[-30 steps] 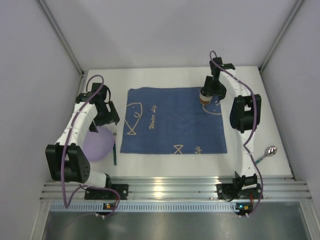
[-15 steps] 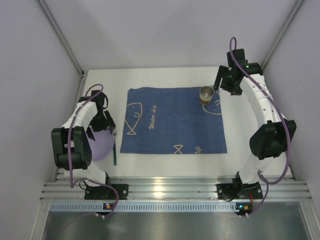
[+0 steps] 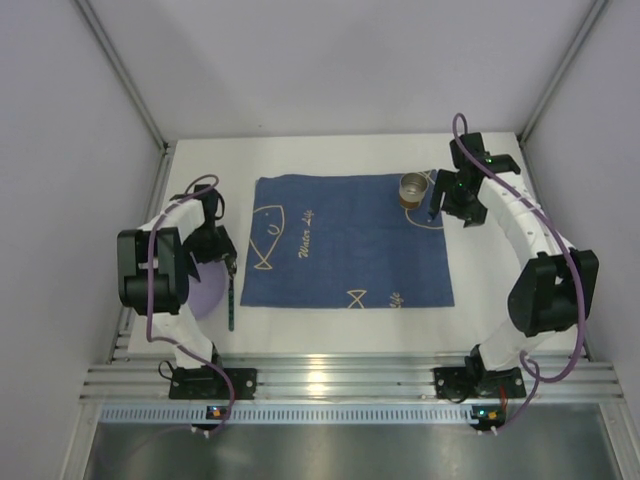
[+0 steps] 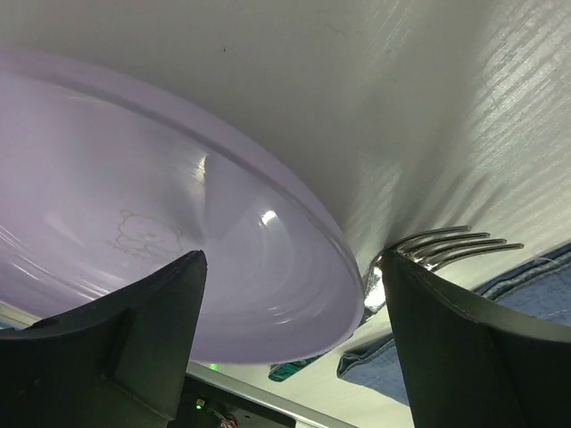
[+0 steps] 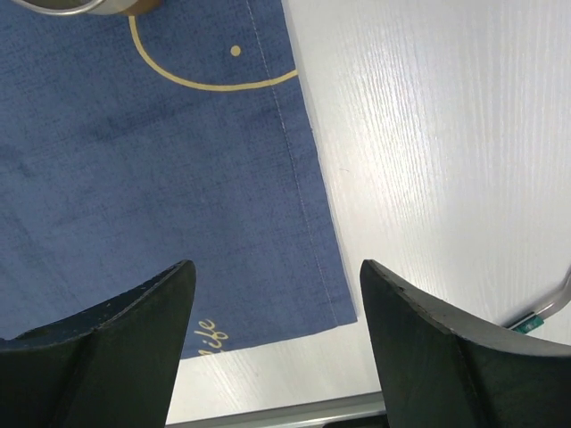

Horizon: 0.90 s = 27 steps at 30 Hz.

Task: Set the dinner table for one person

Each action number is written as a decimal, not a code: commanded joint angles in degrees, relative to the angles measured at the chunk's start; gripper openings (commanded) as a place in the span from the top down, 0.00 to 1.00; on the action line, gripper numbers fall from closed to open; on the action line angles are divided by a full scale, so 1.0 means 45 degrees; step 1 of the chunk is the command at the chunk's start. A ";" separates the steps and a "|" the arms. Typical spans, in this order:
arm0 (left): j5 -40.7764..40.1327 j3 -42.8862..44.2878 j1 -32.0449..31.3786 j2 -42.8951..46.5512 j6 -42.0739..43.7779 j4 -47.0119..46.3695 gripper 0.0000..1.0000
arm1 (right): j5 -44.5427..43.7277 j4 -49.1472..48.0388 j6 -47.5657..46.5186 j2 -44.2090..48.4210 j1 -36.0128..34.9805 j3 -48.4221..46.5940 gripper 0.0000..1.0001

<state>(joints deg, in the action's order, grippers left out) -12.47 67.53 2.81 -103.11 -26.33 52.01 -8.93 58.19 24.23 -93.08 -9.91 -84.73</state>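
The white dinner table (image 3: 330,325) carries a dark blue cloth (image 3: 345,240) with pale fish drawings. A metal cup (image 3: 412,188) stands on the cloth's far right corner. My right gripper (image 3: 448,200) is open and empty just right of the cup, above the cloth's right edge (image 5: 308,205). A lavender plate (image 3: 207,296) lies left of the cloth, partly under my left arm. My left gripper (image 3: 217,250) is open, and its fingers straddle the plate's rim (image 4: 294,232). A fork (image 3: 230,295) lies between plate and cloth, its tines (image 4: 455,242) beside the right finger.
A spoon handle with a green tip (image 5: 544,310) lies on the table right of the cloth; the right arm hides it in the top view. The cloth's near left corner (image 4: 500,343) lies close to the fork. Grey walls enclose the table on three sides.
My right gripper let go of the cup, left it standing on the cloth and drew off to its right. My left gripper moved nearer, down to the plate's rim and the fork.
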 commanded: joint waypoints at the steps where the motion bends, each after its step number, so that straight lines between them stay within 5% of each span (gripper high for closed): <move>1: -0.0217 0.0267 -0.0038 0.0178 0.0108 -0.0269 0.16 | 0.0031 -0.0666 0.0182 0.0957 -0.0102 -0.0097 0.25; 7: -0.0412 0.0365 -0.0019 0.0571 0.0147 -0.0171 0.17 | 0.0226 -0.0725 0.0319 0.0841 -0.0122 -0.0214 0.27; 14: -0.0685 0.0150 -0.0038 -0.0562 0.0050 -0.0132 0.62 | 0.0441 -0.0706 0.0339 0.0528 -0.0199 -0.0624 0.28; 18: -0.0648 0.0384 -0.0019 -0.0876 0.0049 0.0024 1.00 | 0.0441 -0.0569 0.0300 0.0430 -0.0297 -0.0936 0.28; 23: -0.1212 0.2096 -0.1322 -0.0096 -0.0397 0.1038 1.00 | 0.0325 -0.0315 0.0163 0.0508 -0.0336 -0.1152 0.28; 27: -0.2033 0.5007 -0.4986 -0.0539 -0.1277 0.2697 1.00 | -0.0474 -0.0004 -0.0071 0.0781 -0.0239 -0.1229 0.28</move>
<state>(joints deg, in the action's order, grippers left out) -19.92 80.53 -8.10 -105.93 -28.86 60.40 -7.90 57.17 24.99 -91.57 -10.72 -87.53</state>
